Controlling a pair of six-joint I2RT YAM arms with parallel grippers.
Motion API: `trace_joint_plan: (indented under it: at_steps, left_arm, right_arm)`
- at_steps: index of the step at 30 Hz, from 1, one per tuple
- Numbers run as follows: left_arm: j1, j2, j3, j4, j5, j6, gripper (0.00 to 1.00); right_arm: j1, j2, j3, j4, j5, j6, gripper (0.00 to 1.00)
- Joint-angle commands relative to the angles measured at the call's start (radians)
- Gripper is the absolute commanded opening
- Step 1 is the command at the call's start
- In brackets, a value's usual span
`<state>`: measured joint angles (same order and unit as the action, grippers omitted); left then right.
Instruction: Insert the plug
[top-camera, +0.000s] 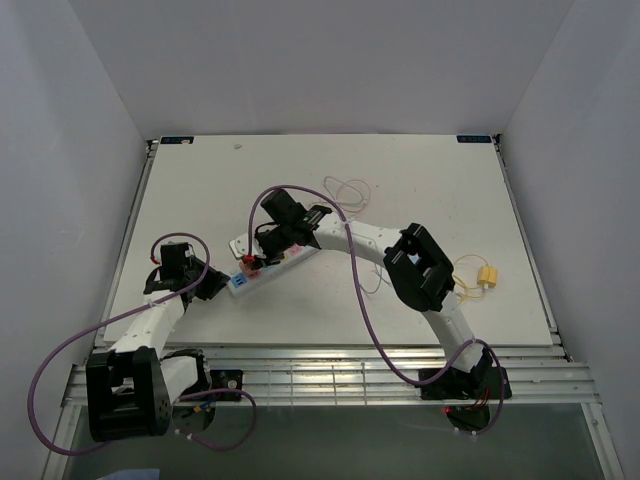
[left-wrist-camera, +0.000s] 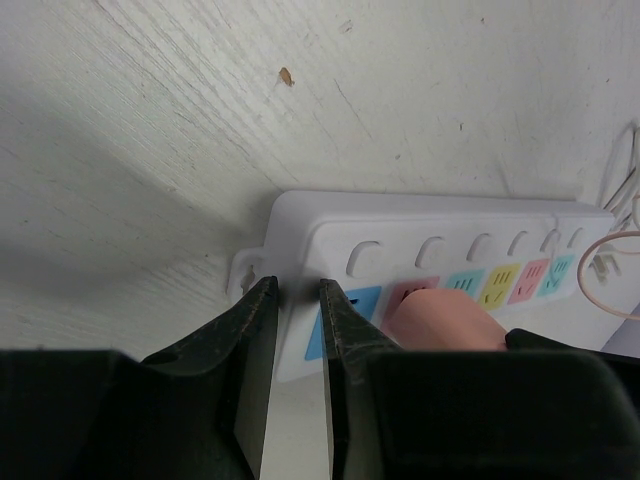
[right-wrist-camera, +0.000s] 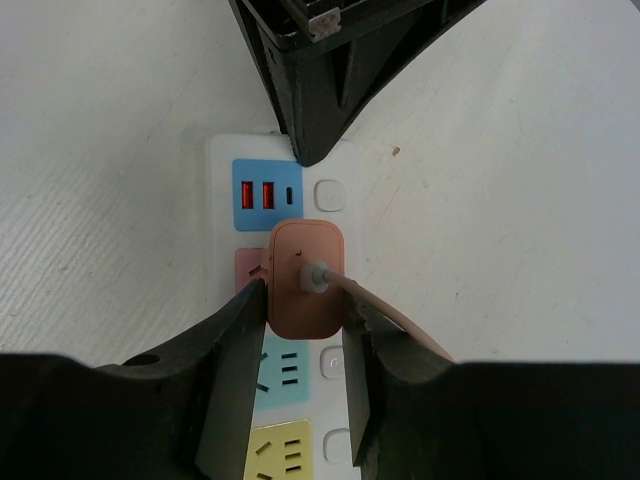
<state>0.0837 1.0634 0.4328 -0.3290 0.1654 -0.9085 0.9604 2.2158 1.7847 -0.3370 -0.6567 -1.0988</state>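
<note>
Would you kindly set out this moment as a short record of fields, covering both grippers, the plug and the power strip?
power strip: white, flat on the table, coloured sockets in a row, blue USB panel at one end
plug: pink, at the pink socket next to the USB panel; how far seated cannot be told
right gripper: shut on the plug, clamping it from both sides
left gripper: narrow gap, set at the strip's USB end; grip unclear
</note>
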Motion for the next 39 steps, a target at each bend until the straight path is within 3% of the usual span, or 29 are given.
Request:
trace_joint_plan:
  at_steps: [1,15,31,39]
  left_arm:
    - [-0.001,0.007,-0.014,-0.073,-0.012,0.022,0.33]
    - [-0.001,0.024,-0.011,-0.065,0.000,0.022,0.33]
    - [-0.001,0.021,-0.014,-0.061,0.002,0.023,0.33]
    - [-0.002,0.012,-0.017,-0.064,0.002,0.023,0.33]
  right_arm:
    - [0.000,0.091,-0.073,-0.094,0.101,0.022,0.08]
    - [-0.037,0.113,-0.061,-0.140,0.042,0.056,0.08]
    - [0.031,0.137,-0.048,-0.126,0.178,0.112,0.08]
    - [0.021,0.122,-0.099,-0.122,0.149,0.169,0.08]
